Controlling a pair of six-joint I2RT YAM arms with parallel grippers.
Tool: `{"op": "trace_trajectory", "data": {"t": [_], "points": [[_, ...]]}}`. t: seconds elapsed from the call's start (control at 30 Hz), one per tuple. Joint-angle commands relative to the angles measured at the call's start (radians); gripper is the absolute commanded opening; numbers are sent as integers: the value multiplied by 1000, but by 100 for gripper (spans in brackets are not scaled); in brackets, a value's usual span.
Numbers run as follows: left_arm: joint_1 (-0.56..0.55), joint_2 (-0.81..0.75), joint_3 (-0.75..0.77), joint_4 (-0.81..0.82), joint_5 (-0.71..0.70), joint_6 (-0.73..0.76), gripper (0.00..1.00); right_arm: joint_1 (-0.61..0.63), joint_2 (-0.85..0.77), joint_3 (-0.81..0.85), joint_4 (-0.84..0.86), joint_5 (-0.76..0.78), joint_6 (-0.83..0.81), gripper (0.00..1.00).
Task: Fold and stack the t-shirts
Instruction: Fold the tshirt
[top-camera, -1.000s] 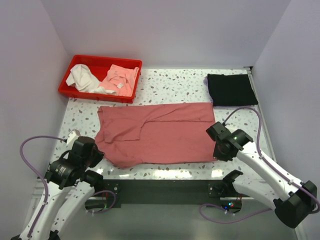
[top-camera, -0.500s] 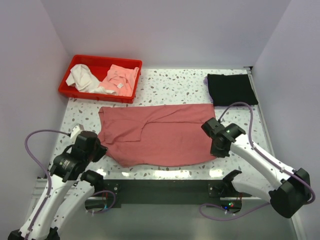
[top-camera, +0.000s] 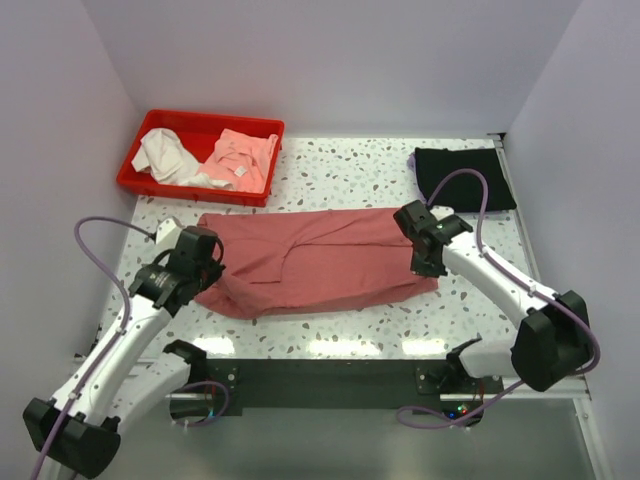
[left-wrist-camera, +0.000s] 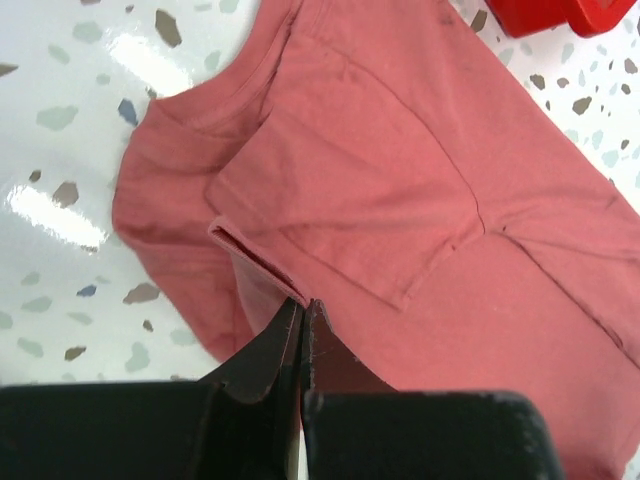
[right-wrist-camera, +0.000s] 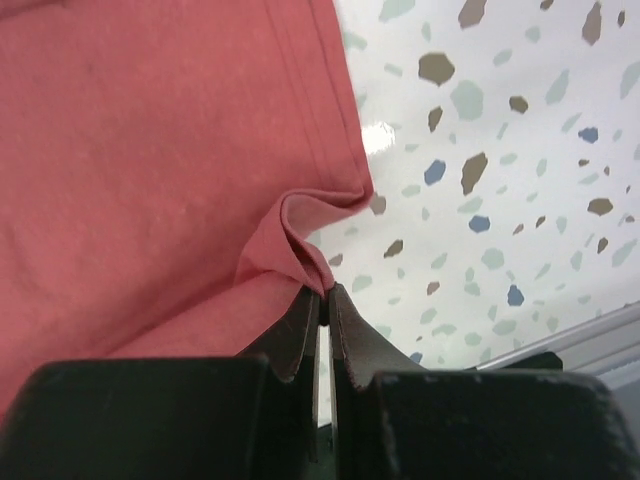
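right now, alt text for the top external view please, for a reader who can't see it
A rose-red t-shirt lies partly folded on a speckled table, the left hand and right hand each pinching one end. A folded black t-shirt sits far right; a red bin of cloth far left.

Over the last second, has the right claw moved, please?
Yes: the right claw, shut on the rose-red t-shirt, moved farther out from the arm bases, closer to the stationary black t-shirt.
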Motion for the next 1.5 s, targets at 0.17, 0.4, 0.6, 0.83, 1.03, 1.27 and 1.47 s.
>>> {"op": "trace_trajectory", "data": {"t": [0.17, 0.4, 0.6, 0.83, 1.03, 1.27, 1.47], "points": [[-1, 190, 102, 183, -122, 82, 0, -100, 64, 72, 139, 12, -114, 0], [15, 270, 141, 215, -182, 108, 0, -140, 138, 125, 159, 15, -150, 0], [64, 314, 164, 258, -190, 143, 0, -170, 175, 162, 185, -1, -165, 0], [84, 400, 191, 316, -167, 160, 0, -192, 239, 201, 198, -5, -184, 2], [94, 477, 193, 361, -154, 148, 0, -204, 314, 231, 216, -13, -188, 4], [96, 579, 199, 447, -177, 133, 3, -207, 388, 294, 238, -19, -190, 45], [99, 723, 270, 490, -179, 156, 15, -207, 344, 282, 276, -68, -200, 91]]}}
